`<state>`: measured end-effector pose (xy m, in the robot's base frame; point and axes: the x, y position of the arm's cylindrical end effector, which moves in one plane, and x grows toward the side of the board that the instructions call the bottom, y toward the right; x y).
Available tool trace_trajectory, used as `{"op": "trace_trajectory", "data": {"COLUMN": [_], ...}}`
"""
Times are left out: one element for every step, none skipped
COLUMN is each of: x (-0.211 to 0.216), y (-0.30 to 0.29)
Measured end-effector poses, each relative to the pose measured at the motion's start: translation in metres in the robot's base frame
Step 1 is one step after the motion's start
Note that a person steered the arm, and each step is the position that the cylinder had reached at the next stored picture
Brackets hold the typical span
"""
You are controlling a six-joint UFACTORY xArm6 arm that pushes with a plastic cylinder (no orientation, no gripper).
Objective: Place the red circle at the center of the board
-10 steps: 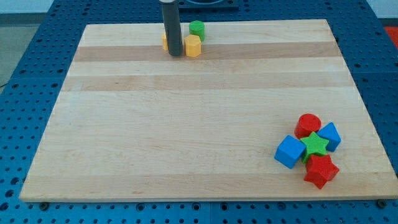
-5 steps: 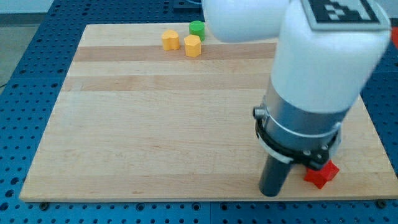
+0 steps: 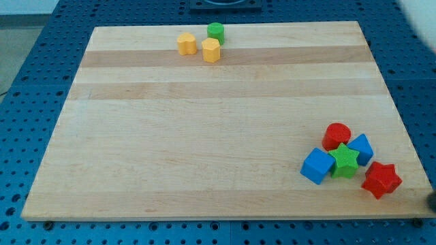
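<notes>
The red circle [image 3: 336,135] sits near the board's bottom right corner, at the top of a cluster of blocks. It touches a green star [image 3: 345,160] and a blue block [image 3: 361,148]. A blue cube [image 3: 317,166] lies left of the star. A red star [image 3: 381,180] lies a little apart at the cluster's lower right. A dark blur [image 3: 432,200] shows at the view's right edge, just right of the red star; I cannot tell whether it is my tip.
Two yellow blocks [image 3: 186,44] [image 3: 211,50] and a green circle [image 3: 216,30] sit near the top edge of the wooden board [image 3: 204,136]. A blue perforated table surrounds the board.
The arm swept from the top blocks down to the bottom right cluster and has now almost left the view. The red star has shifted to the right, away from the cluster.
</notes>
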<state>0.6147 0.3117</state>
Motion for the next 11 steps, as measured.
{"op": "trace_trajectory", "data": {"x": [-0.025, -0.037, -0.083, -0.136, -0.137, -0.133, -0.146, -0.169, -0.181, -0.183, -0.182], "y": [-0.005, -0.088, -0.145, -0.176, -0.181, -0.080, -0.036, -0.100, -0.174, -0.194, -0.194]}}
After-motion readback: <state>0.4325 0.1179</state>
